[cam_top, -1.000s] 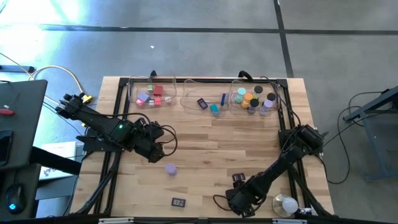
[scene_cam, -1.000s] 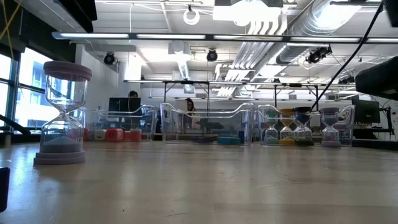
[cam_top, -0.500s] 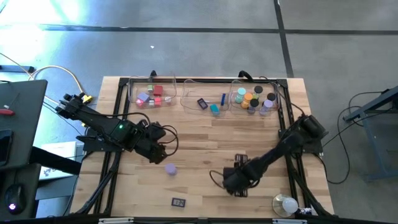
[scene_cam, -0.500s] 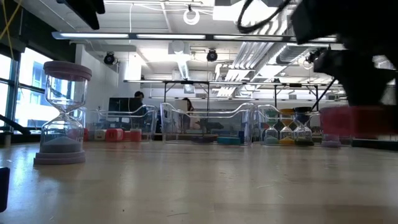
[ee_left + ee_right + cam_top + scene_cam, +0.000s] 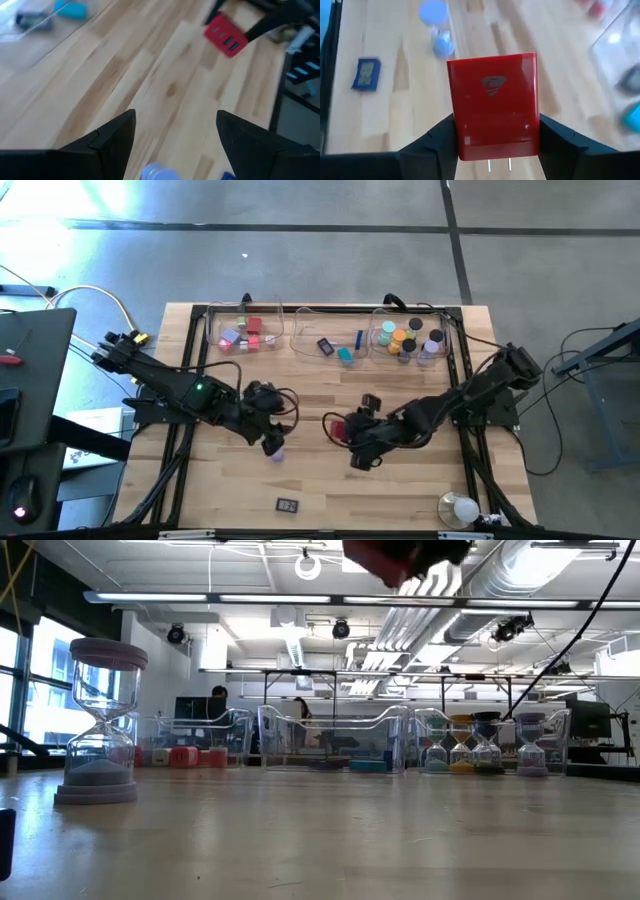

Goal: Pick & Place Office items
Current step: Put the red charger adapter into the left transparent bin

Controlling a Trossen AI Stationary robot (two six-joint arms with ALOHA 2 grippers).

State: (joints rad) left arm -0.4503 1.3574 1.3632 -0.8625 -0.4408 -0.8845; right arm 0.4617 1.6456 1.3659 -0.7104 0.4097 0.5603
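Red charger (image 5: 492, 105) (embossed logo, unreadable) clamped in right jaws; left jaws wide

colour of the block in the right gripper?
Red, with two metal prongs: the block sits clamped in the right gripper. Clearest in the right wrist view.

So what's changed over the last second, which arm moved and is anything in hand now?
The right pincer swung from the table's near right edge toward the middle and now carries a red plug-in charger block lifted off the table. The left pincer shifted slightly toward the lavender sand timer, jaws open, holding nothing. The timer, the small blue card, the white bulb and the clear plastic trays stayed put.
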